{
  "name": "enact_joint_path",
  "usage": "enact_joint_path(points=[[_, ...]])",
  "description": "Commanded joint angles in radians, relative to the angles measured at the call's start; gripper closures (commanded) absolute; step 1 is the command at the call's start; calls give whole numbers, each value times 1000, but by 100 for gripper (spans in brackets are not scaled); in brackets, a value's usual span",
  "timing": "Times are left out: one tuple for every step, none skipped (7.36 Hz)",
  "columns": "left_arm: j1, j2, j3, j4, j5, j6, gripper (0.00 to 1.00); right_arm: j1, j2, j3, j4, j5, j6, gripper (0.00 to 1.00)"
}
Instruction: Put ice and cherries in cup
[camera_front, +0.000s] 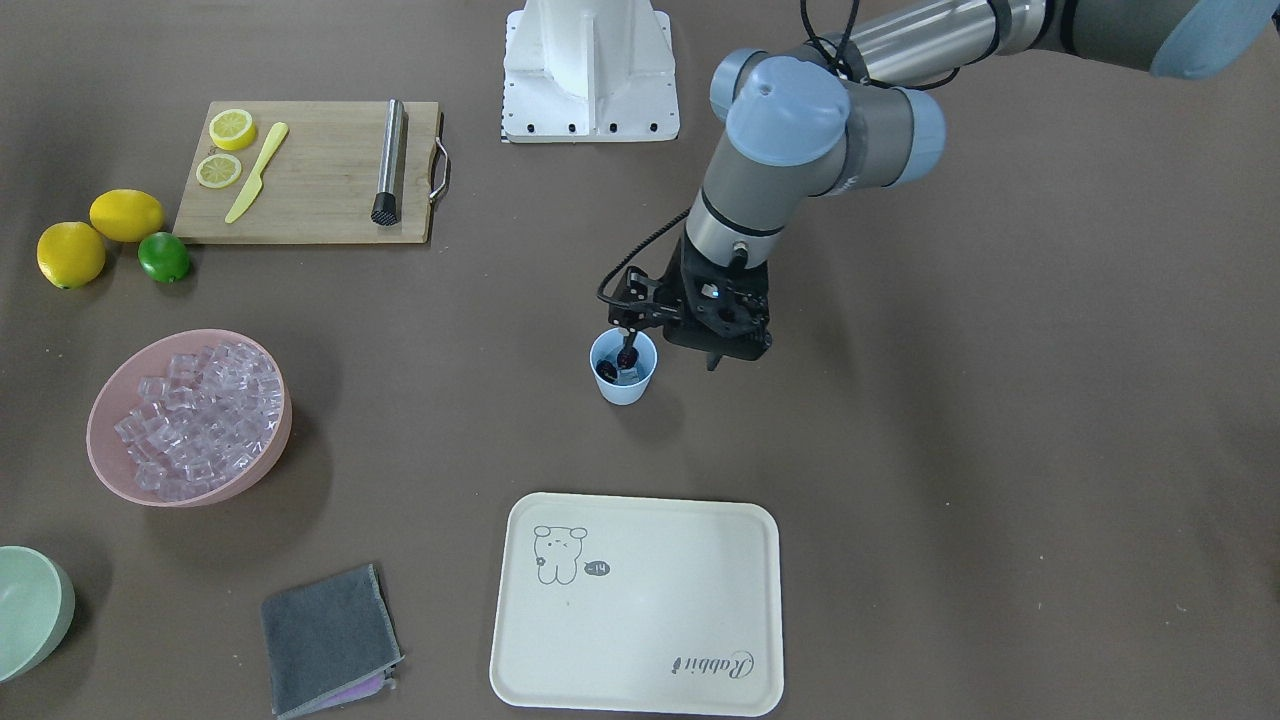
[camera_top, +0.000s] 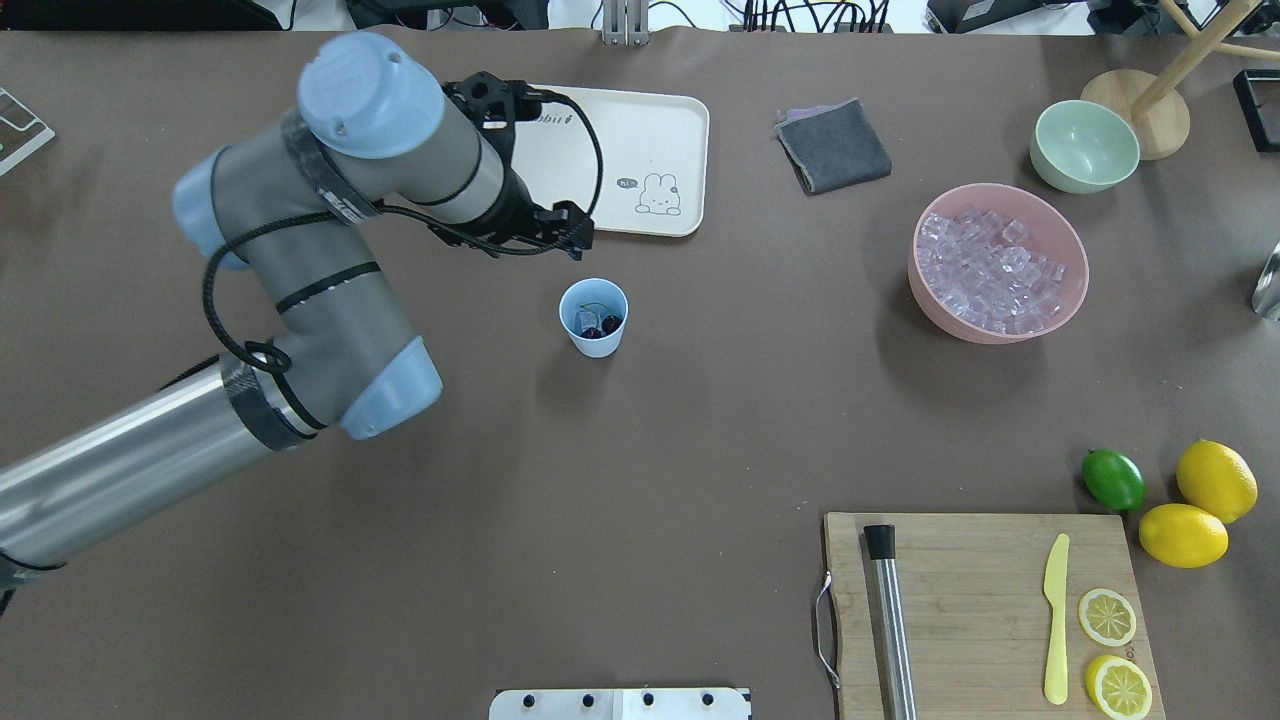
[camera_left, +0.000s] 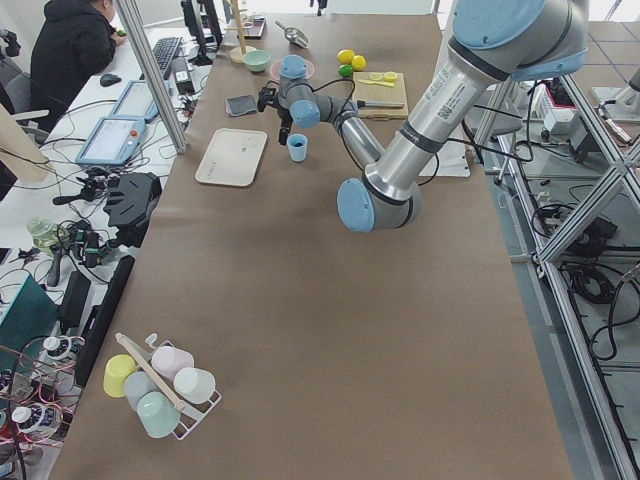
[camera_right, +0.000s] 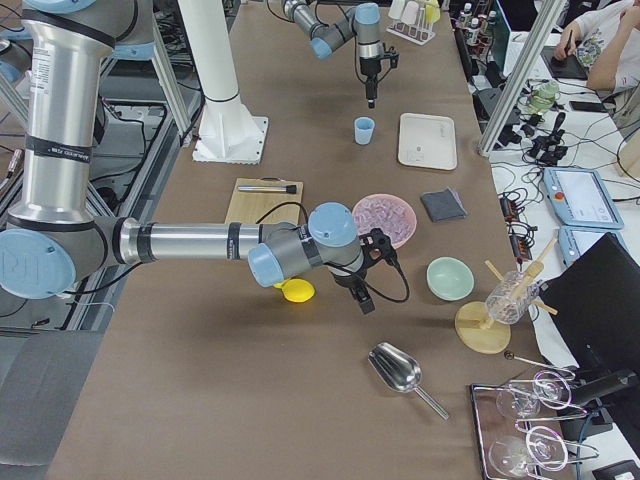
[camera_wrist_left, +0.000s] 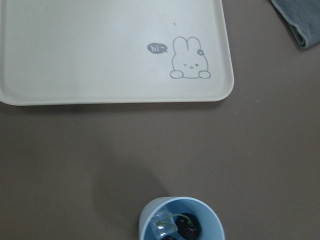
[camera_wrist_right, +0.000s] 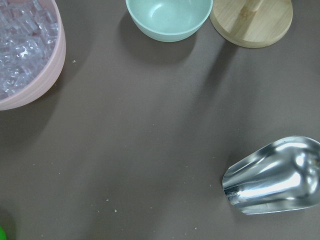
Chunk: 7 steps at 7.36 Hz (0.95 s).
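Note:
The light-blue cup (camera_front: 623, 388) stands upright mid-table, also in the overhead view (camera_top: 594, 346) and at the bottom of the left wrist view (camera_wrist_left: 148, 215). The dark cherries (camera_top: 610, 323) (camera_wrist_left: 187, 226) and one ice cube (camera_top: 584, 319) (camera_wrist_left: 162, 226) lie inside it. My left gripper (camera_front: 714, 362) hangs beside and above the cup, holding nothing; it is open. More ice (camera_top: 985, 270) fills the pink bowl (camera_top: 1000, 335). My right gripper (camera_right: 366, 303) shows only in the exterior right view, past the pink bowl; it is open.
A cream tray (camera_top: 620, 150) lies beyond the cup, a grey cloth (camera_top: 835, 145) beside it. A pale green bowl (camera_top: 1085, 145), a wooden stand (camera_wrist_right: 252, 20) and a metal scoop (camera_wrist_right: 272, 180) sit near the right arm. A cutting board (camera_top: 980, 600), lemons and a lime (camera_top: 1113, 478) lie near the robot's right.

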<state>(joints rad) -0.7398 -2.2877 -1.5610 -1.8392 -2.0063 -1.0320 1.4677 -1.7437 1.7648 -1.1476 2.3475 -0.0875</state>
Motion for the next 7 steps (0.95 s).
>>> enact_joint_path(points=[[-108, 121, -19, 1, -57, 77, 2, -16, 6, -1, -7, -4, 2, 1], [-168, 158, -21, 23, -74, 149, 2, -17, 6, -1, -8, -1, 2, 1], [-238, 178, -34, 91, -134, 197, 2, -20, 7, -2, -9, -4, 2, 1], [-295, 194, -78, 220, -144, 331, 2, -21, 7, -2, -8, -7, 2, 1], [-317, 258, -168, 348, -146, 481, 2, -21, 7, -4, -8, -8, 2, 1], [-375, 305, -233, 403, -147, 563, 2, -23, 10, -2, -9, -8, 2, 1], [-409, 418, -317, 408, -155, 614, 2, -23, 10, -4, -9, -8, 2, 1]])
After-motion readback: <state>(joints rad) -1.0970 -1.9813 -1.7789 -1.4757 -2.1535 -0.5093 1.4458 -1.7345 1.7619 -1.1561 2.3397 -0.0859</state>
